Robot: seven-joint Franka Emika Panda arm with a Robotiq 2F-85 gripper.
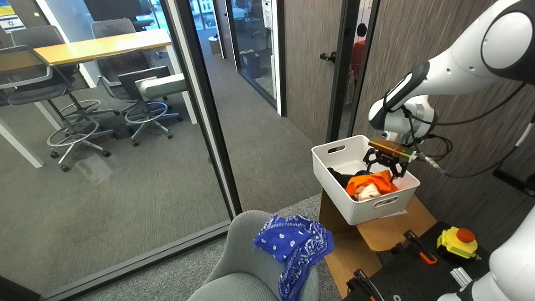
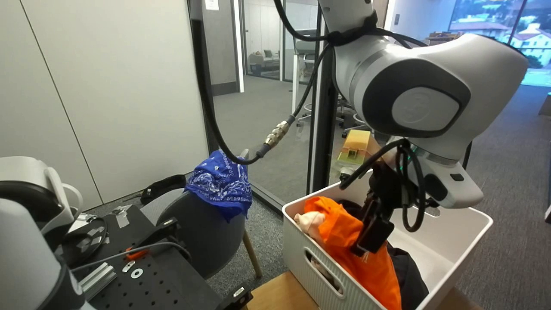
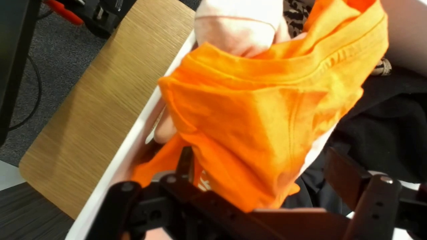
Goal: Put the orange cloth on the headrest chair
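Note:
The orange cloth [image 1: 378, 180] lies crumpled on other fabrics in a white bin [image 1: 334, 198]. It also shows in an exterior view [image 2: 340, 228] and fills the middle of the wrist view [image 3: 240, 120]. My gripper [image 1: 380, 175] points down into the bin at the cloth. In the wrist view the gripper [image 3: 260, 160] is open, its fingers wide apart. The left finger is against or just over the orange cloth; the right finger is over black fabric. I cannot tell whether the fingers touch the cloth. A grey chair [image 1: 246, 242] stands beside the bin's table, and it shows in an exterior view [image 2: 202, 241].
A blue bandana [image 1: 299, 242] drapes over the chair's backrest. Black cloth [image 3: 390, 133] and a pale cloth [image 3: 238, 26] share the bin. The bin stands on a wooden table [image 1: 388, 230]. A yellow emergency stop [image 1: 457, 242] sits on the black board. A glass wall is behind the chair.

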